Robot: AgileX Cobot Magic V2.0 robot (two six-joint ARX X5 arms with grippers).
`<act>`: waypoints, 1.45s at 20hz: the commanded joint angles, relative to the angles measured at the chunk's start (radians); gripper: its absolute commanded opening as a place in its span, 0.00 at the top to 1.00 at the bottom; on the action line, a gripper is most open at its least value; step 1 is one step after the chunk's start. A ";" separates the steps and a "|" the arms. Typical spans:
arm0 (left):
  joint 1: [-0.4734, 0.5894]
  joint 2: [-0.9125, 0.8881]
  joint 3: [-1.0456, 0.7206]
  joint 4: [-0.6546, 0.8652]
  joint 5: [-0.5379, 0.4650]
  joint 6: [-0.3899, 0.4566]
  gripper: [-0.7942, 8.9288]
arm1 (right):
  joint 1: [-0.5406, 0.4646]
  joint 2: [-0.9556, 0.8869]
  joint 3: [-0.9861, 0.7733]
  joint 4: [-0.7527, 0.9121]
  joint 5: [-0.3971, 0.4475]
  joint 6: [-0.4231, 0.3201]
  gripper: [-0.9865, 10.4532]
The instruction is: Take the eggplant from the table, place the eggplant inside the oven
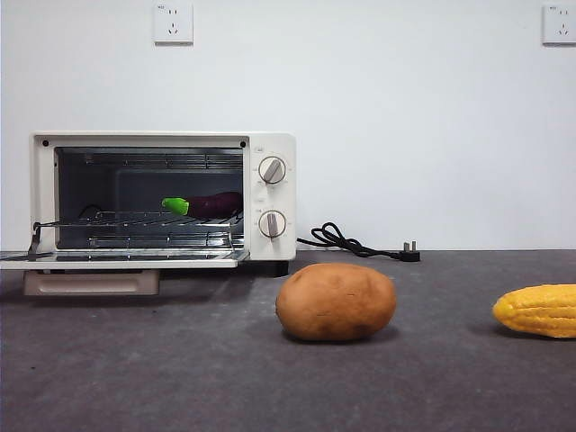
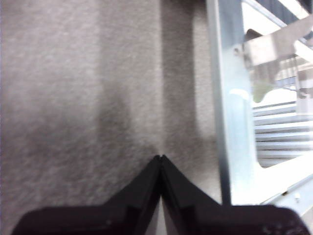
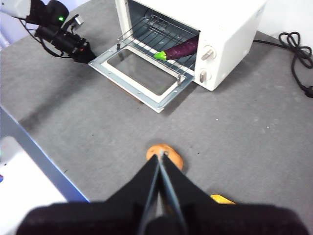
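The dark purple eggplant point(image 1: 211, 205) with its green cap lies on the wire rack inside the cream-white oven point(image 1: 270, 148), whose door point(image 1: 126, 261) hangs open and flat. From the right wrist view the eggplant point(image 3: 181, 49) rests at the rack's right side in the oven point(image 3: 234, 24). My left gripper point(image 2: 160, 157) is shut and empty, low over the table beside the door's metal frame point(image 2: 225, 98). My right gripper point(image 3: 160, 155) is shut and empty, high above the table point(image 1: 180, 360). Neither gripper shows in the front view.
A brown potato point(image 1: 335, 301) sits mid-table in front of the oven, right under my right gripper in its wrist view. A yellow corn cob point(image 1: 540, 310) lies at the right edge. The oven's black cable and plug point(image 1: 346, 241) trail behind. The left arm point(image 3: 63, 36) stands beside the open door.
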 commanded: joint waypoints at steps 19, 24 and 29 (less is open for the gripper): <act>-0.007 0.029 -0.008 0.060 0.409 -0.074 0.93 | 0.001 0.017 -0.006 -0.025 0.054 0.021 0.92; 0.006 -0.019 0.006 0.061 0.406 -0.078 0.93 | 0.001 0.018 -0.006 -0.025 0.054 0.019 0.92; 0.004 -0.095 0.023 0.190 0.397 -0.183 0.93 | 0.001 0.018 -0.006 -0.025 0.053 0.016 0.92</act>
